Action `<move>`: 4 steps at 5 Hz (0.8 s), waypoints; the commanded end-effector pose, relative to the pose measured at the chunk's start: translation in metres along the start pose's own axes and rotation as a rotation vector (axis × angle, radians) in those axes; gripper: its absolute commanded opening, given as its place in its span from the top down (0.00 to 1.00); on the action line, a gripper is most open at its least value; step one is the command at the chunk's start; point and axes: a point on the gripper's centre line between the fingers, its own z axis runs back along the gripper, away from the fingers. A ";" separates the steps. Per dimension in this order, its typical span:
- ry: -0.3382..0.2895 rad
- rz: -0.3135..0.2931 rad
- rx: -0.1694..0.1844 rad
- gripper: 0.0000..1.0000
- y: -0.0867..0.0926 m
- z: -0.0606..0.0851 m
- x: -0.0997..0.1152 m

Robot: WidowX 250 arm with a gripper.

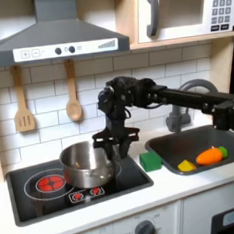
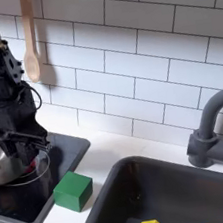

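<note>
In the first exterior view my gripper [image 1: 116, 141] hangs over the right rim of the steel pot [image 1: 88, 164], fingers [image 1: 108, 146] pointing down and spread. The pot sits on the black stovetop [image 1: 45, 186]. A green block [image 1: 151, 160] lies just right of it, near the sink [image 1: 197, 147], which holds a carrot [image 1: 210, 155].
</note>
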 end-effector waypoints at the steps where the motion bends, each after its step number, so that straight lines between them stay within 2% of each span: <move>1: -0.065 0.001 0.029 0.00 0.002 0.028 0.009; 2: -0.101 -0.006 0.041 0.00 -0.001 0.045 0.012; 3: -0.098 0.003 0.028 0.00 -0.008 0.047 0.012; 4: -0.123 0.015 0.009 0.00 -0.021 0.059 0.013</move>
